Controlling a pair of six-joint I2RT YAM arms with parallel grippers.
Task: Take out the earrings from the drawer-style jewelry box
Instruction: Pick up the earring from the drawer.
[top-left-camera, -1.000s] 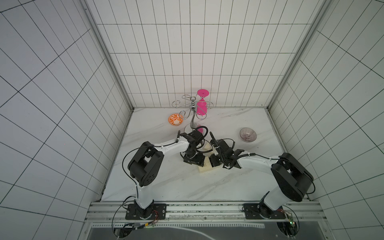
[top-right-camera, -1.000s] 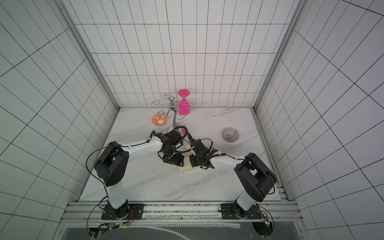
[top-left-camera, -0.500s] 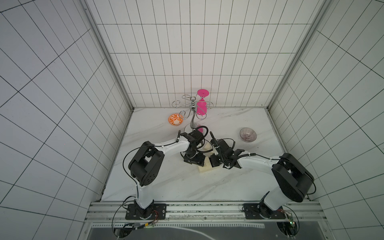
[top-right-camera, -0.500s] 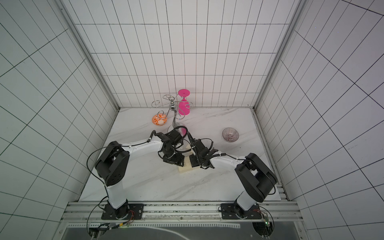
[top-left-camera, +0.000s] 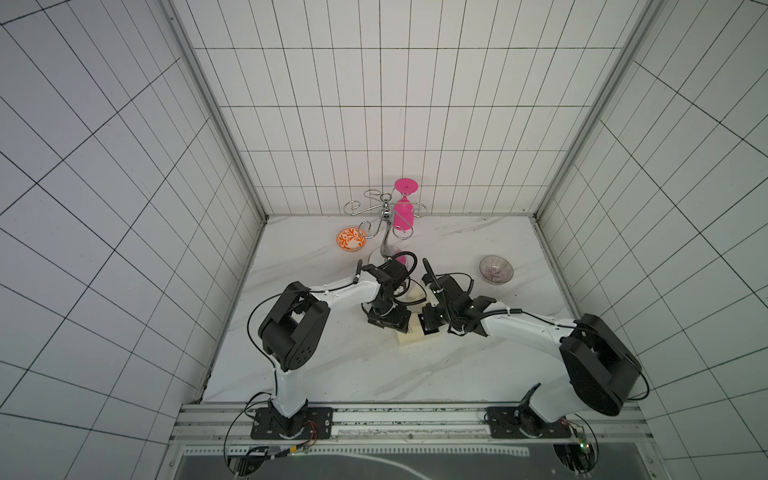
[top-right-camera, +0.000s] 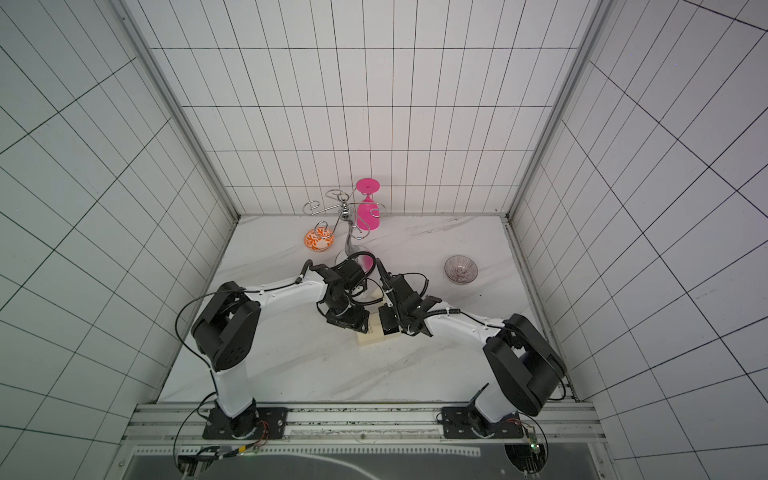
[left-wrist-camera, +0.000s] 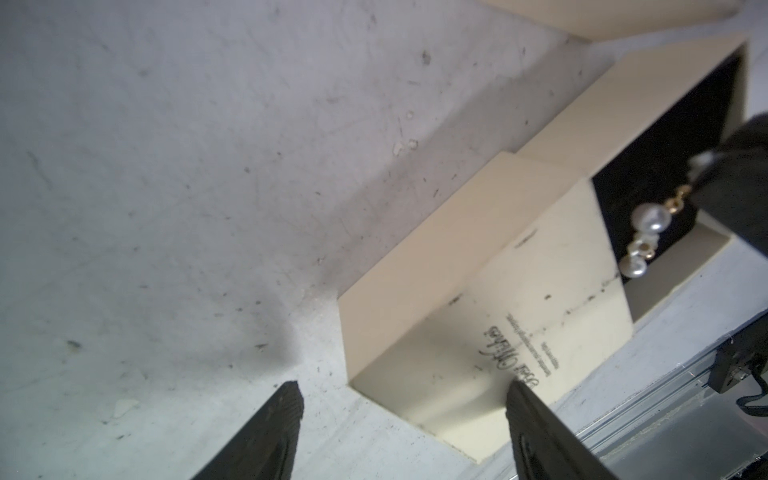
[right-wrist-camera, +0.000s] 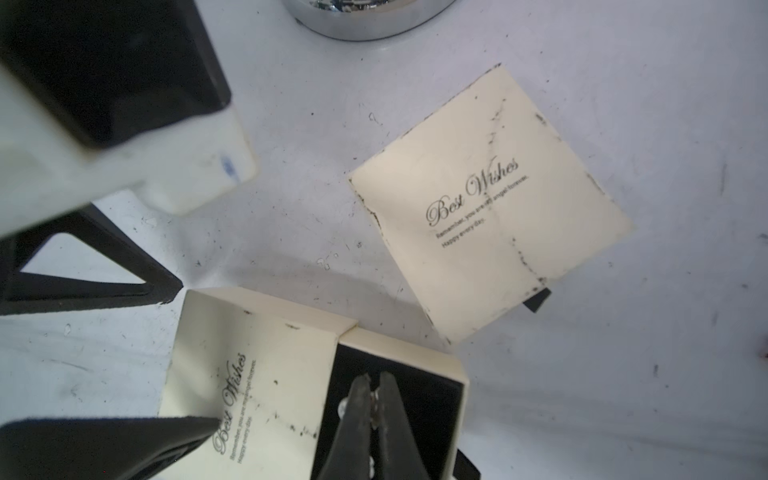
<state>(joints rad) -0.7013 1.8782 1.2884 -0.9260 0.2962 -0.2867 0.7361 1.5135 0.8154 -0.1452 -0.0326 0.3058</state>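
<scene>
The pearl-and-gold earrings (left-wrist-camera: 648, 232) show as one string of white pearls and gold links over the black lining of the pulled-out drawer (left-wrist-camera: 685, 124) of the nearer cream card jewelry box (top-left-camera: 409, 336), the last pearl at the edge of the box's printed sleeve (left-wrist-camera: 540, 316). Whether the string rests on the lining or is raised off it I cannot tell. The right hand (right-wrist-camera: 374, 378) reaches into that drawer with its jaws closed, pinching the top end of the string. The left hand (left-wrist-camera: 402, 388) is open, one finger over the sleeve's printed top, the other over the bare white marble counter (top-left-camera: 332, 365) just beside it. Beyond lies a second cream box (right-wrist-camera: 490, 208), closed, black pull tab (right-wrist-camera: 538, 299) showing. Farther back stand a chrome wire rack (top-left-camera: 386, 212) with a pink glass (top-left-camera: 403, 214) hung upside down, an orange-patterned bowl (top-left-camera: 351, 240) beside it, and a clear purplish glass bowl (top-left-camera: 496, 269) well apart towards the right arm's side.
</scene>
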